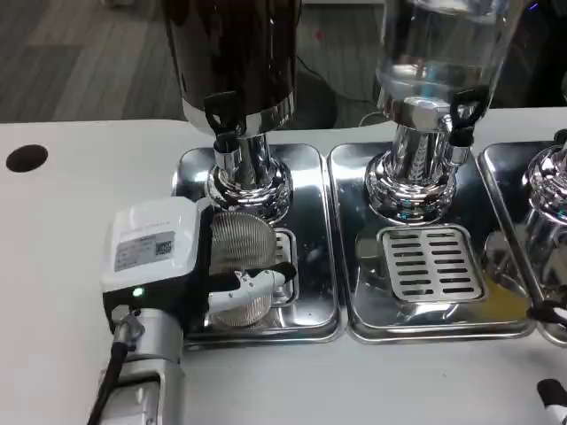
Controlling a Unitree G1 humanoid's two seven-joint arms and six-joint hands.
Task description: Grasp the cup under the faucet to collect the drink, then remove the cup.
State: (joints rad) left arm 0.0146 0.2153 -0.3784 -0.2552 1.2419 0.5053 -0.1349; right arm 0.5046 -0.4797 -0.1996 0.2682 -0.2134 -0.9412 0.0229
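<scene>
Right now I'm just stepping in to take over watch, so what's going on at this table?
The robot's left hand is wrapped around a ribbed clear cup, holding it on the steel drip tray below the black faucet of the dark drink dispenser. No drink can be seen pouring, and the cup's fill level is hard to judge. A second dispenser with a clear tank stands unused on the next tray. A few fingers of the right hand show at the right edge.

Drink dispensers: three — one dark (232,53), one clear (443,44), one cut off at right edge (551,177). Steel trays: three (310,159) (354,230) (500,168). Slotted drip grates: two (431,263) (285,252). Cups: one, ribbed (241,248). Hands: two, left (159,257) and part of right.
</scene>
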